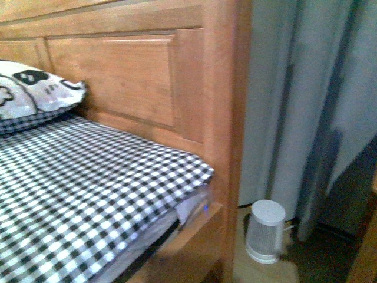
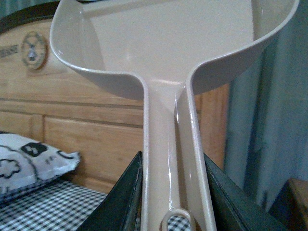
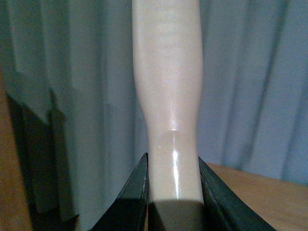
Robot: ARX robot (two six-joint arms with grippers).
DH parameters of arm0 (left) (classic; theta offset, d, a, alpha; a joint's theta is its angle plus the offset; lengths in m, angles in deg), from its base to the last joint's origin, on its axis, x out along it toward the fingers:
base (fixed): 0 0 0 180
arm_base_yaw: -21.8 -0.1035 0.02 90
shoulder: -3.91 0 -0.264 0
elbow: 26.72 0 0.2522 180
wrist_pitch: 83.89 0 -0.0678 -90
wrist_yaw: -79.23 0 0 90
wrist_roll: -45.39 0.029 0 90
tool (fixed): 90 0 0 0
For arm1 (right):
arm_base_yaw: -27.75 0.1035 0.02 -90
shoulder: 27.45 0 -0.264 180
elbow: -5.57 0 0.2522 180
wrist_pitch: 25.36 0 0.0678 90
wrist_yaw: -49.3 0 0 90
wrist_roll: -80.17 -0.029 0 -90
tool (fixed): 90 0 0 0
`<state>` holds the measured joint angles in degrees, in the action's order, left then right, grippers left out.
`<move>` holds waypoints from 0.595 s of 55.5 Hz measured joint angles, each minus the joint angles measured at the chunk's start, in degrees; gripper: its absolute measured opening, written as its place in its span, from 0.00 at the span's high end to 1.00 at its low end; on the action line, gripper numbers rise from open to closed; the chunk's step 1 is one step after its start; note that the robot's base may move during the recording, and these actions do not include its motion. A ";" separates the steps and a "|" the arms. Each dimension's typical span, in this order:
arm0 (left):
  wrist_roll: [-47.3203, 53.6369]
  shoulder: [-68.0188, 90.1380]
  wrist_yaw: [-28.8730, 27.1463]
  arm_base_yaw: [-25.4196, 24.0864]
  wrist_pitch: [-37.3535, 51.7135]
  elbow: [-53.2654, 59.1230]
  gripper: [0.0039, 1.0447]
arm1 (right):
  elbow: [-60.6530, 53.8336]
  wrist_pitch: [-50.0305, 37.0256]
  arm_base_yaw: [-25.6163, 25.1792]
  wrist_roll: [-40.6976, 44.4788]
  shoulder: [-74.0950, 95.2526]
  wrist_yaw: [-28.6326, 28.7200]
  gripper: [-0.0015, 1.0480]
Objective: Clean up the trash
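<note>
In the left wrist view my left gripper (image 2: 173,192) is shut on the handle of the pinkish-beige dustpan (image 2: 173,43), whose empty pan is held up in front of the wooden headboard. In the right wrist view my right gripper (image 3: 174,187) is shut on the pale brush handle (image 3: 168,86), which stands straight up in front of the grey curtain; the bristles are out of view. The crumpled white paper ball shows in no view. Neither arm shows in the front view.
A bed with a black-and-white checked sheet (image 1: 88,188) and a patterned pillow (image 1: 35,88) stands against a wooden headboard (image 1: 129,76). A small white cylindrical device (image 1: 265,231) sits on the floor by the grey curtain (image 1: 306,106). A wooden surface (image 3: 260,192) lies below the brush handle.
</note>
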<state>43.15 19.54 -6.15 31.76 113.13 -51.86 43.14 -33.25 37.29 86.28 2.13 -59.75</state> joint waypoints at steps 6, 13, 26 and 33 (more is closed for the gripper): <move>0.00 -0.02 0.15 0.00 -0.02 0.00 0.73 | 0.00 0.00 0.00 -0.02 0.04 -0.02 0.80; 0.00 0.07 0.09 0.00 -0.02 0.00 0.73 | -0.04 0.00 0.00 -0.02 0.04 0.04 0.80; 0.00 0.00 0.09 0.00 -0.02 0.02 0.73 | -0.04 0.00 -0.02 0.00 0.07 0.00 0.80; -0.02 -0.02 0.11 0.00 -0.02 0.02 0.73 | -0.04 0.00 -0.02 -0.02 0.04 -0.09 0.80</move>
<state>43.13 19.52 -6.04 31.76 113.11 -51.84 43.10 -33.25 37.27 86.26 2.17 -59.84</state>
